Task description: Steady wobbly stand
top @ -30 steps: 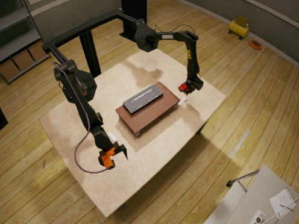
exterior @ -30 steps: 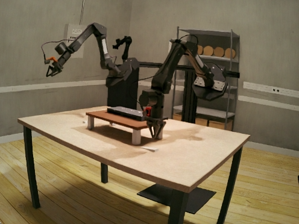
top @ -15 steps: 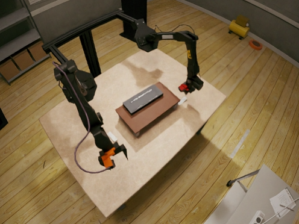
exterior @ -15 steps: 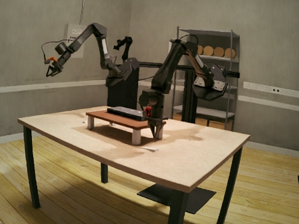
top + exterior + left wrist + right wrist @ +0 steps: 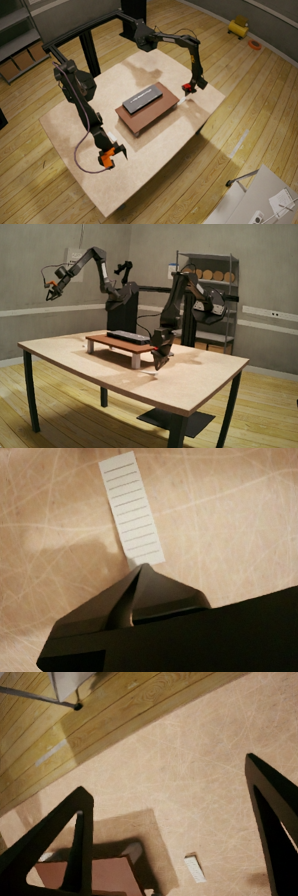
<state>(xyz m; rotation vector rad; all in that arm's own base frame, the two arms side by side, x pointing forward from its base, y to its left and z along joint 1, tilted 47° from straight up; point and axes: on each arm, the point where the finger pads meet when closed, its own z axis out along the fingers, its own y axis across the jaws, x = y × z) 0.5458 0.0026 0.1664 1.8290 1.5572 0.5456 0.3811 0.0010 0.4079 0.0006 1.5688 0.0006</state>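
The brown stand [image 5: 150,120] [image 5: 120,344] [image 5: 112,874] stands on pale legs; I cannot tell which leg is off the table. The black network switch [image 5: 142,99] [image 5: 129,336] lies on its top. A white ribbed wedge [image 5: 182,100] [image 5: 148,373] [image 5: 131,508] lies flat beside one leg at the stand's end. My left gripper [image 5: 186,94] [image 5: 157,369] [image 5: 146,570] is shut and empty, its tips at that wedge's end; contact is unclear. Another wedge [image 5: 112,136] [image 5: 195,869] lies beyond the stand's opposite end. My right gripper [image 5: 119,162] [image 5: 52,298] [image 5: 155,778] is open, high above the table.
The wooden table [image 5: 156,156] [image 5: 192,386] carries the stand and both wedges. The right forearm [image 5: 100,138] passes over the table near the second wedge. The arms' black mounting frame [image 5: 87,27] runs along the table's back side.
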